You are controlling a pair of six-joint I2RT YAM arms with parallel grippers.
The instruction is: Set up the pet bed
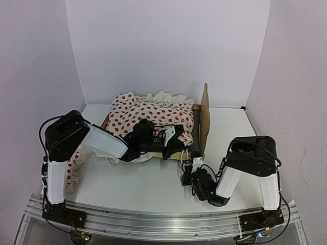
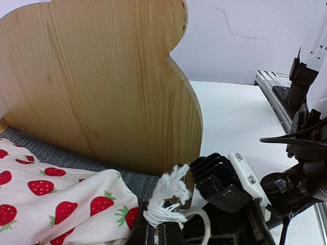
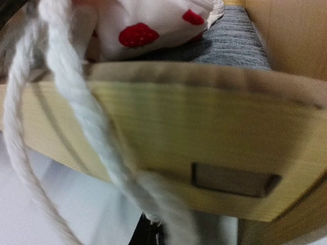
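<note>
Mid-frame, the pet bed (image 1: 206, 118) stands with its cloth (image 1: 153, 115) heaped, unspread. The left gripper (image 2: 158, 227) clamps the white cord (image 2: 171, 190); the right gripper (image 1: 191, 164) is closed, seemingly on it too.

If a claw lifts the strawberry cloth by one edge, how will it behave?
Probably floppy: the strawberry cloth lies bunched in folds over the pet bed. Likely light, since it looks thin. It may catch on the upright headboard beside it.

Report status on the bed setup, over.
Left fingers shut on white cord. Right fingers shut on same cord, by near rail of bed. Spotted cloth heaped over mattress.
</note>
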